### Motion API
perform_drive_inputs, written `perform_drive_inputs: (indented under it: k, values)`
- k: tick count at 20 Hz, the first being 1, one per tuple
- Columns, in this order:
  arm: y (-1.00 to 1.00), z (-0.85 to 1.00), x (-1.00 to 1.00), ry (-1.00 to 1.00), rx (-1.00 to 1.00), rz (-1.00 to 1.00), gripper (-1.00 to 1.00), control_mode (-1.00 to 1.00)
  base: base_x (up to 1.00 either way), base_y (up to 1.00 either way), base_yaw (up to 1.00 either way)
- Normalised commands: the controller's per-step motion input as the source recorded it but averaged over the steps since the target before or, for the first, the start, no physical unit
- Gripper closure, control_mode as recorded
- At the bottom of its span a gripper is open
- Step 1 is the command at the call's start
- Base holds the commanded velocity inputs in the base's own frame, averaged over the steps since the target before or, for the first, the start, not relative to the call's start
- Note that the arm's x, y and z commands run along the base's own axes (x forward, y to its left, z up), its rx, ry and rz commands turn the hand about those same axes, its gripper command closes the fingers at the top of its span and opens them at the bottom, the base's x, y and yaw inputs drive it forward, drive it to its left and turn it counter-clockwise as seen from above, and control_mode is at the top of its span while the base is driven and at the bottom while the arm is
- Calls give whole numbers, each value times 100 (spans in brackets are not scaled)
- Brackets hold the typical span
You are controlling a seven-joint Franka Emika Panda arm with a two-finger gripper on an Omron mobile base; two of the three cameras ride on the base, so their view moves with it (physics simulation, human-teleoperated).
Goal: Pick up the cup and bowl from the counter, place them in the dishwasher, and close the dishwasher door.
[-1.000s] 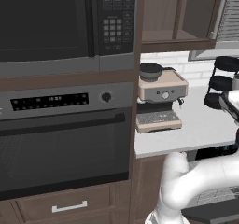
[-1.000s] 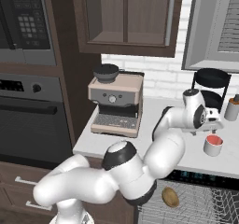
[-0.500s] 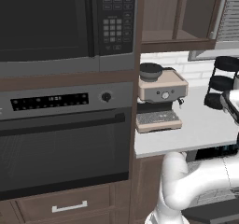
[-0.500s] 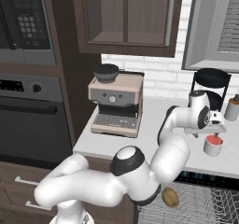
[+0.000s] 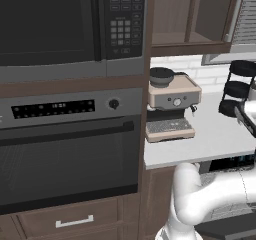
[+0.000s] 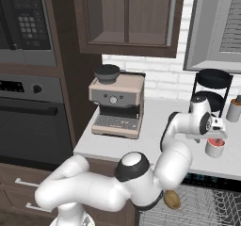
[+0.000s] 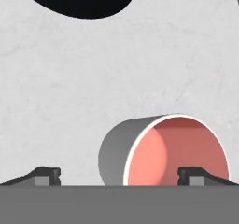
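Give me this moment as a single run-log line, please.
phase: reach for cup | gripper: open, above cup | cup: upright on counter | bowl: in dishwasher rack

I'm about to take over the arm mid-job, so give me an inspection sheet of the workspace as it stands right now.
Surface: counter, light grey, bare around the cup.
Job's things: cup upright on the counter, pale outside, red inside, also seen in the right base view. Bowl already down in the dishwasher, whose rack is exposed, door not closed.
Clutter: coffee machine at the counter's left; black tiered stand at the back; small grey canister at the far right.
Tool: tool open, hovering over the cup, one fingertip over its opening, the other out to its left, not gripping.
Cables: nothing seen.
Surroundings: oven and microwave to the left; wall cabinets above.
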Motion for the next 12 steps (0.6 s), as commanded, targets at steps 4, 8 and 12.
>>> perform_drive_inputs:
  k: [4, 8, 12]
  values:
    - [-25, -16, 4, 0, 0, 0, -100, -100, 0, 0, 0]
    - [-20, -12, 1, 3, 0, 0, -100, -100, 0, 0, 0]
    - [-2, -20, 1, 9, 0, 0, 100, -100, 0, 0, 0]
